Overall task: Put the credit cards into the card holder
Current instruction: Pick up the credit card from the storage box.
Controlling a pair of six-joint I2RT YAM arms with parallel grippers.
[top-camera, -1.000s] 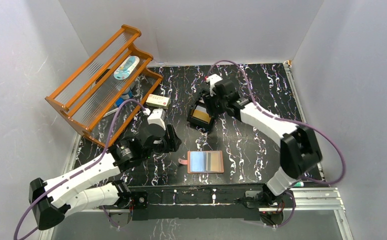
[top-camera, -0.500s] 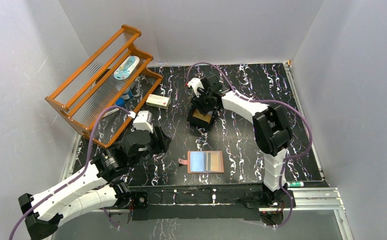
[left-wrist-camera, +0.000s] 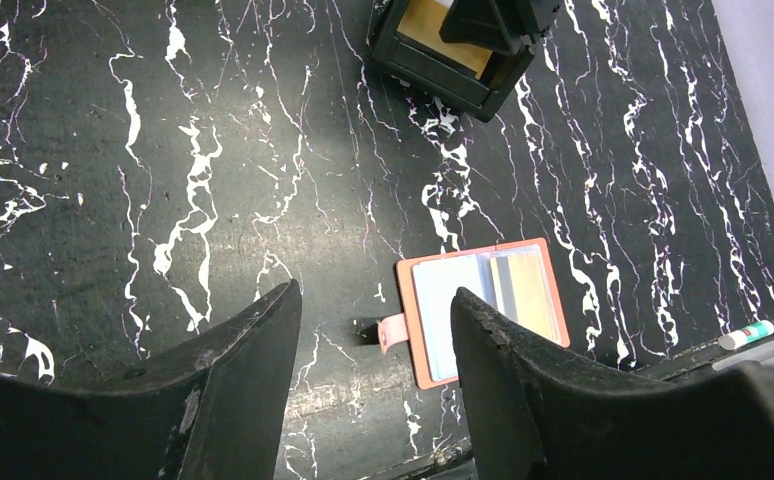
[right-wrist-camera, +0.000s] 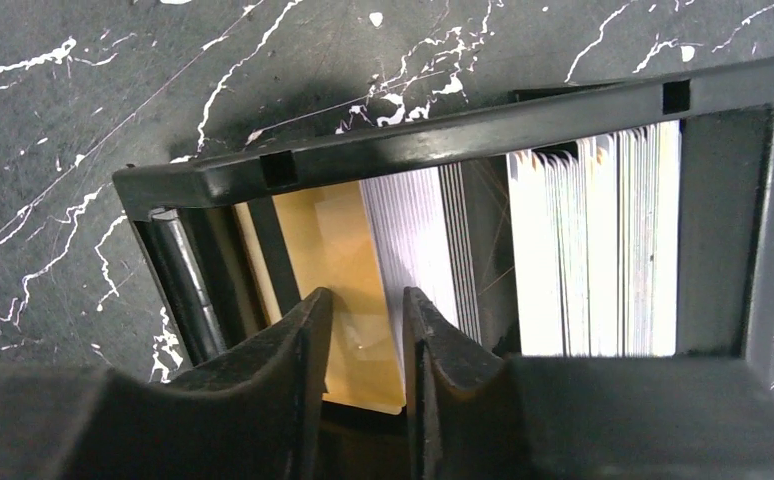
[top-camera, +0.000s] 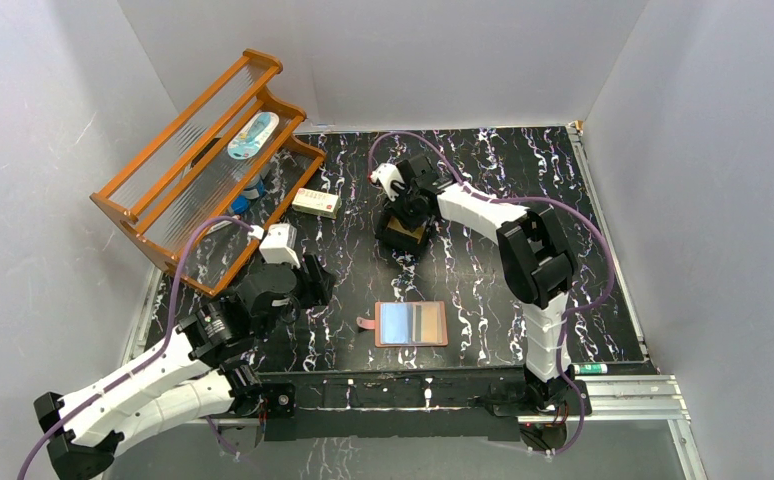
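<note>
Credit cards (right-wrist-camera: 588,250) sit far back on the black, white-veined table (top-camera: 533,160) between plain white walls, in two packs too dense to count. One wooden rack (top-camera: 178,150) stands back-left. One black slotted tray (right-wrist-camera: 443,140) holds the cards. One card holder (top-camera: 412,323) lies open near the front edge, unmoved, and one white-and-red box (top-camera: 316,203) sits by the rack. Since a second ago the left gripper (left-wrist-camera: 373,295), wide and empty, has drawn back. The right gripper (right-wrist-camera: 363,340), jaws narrowly apart over a gold card (right-wrist-camera: 333,260), stays at the tray.

cards (right-wrist-camera: 603,250) in tray (right-wrist-camera: 443,140), holder (top-camera: 411,324) nearer (front)
</note>
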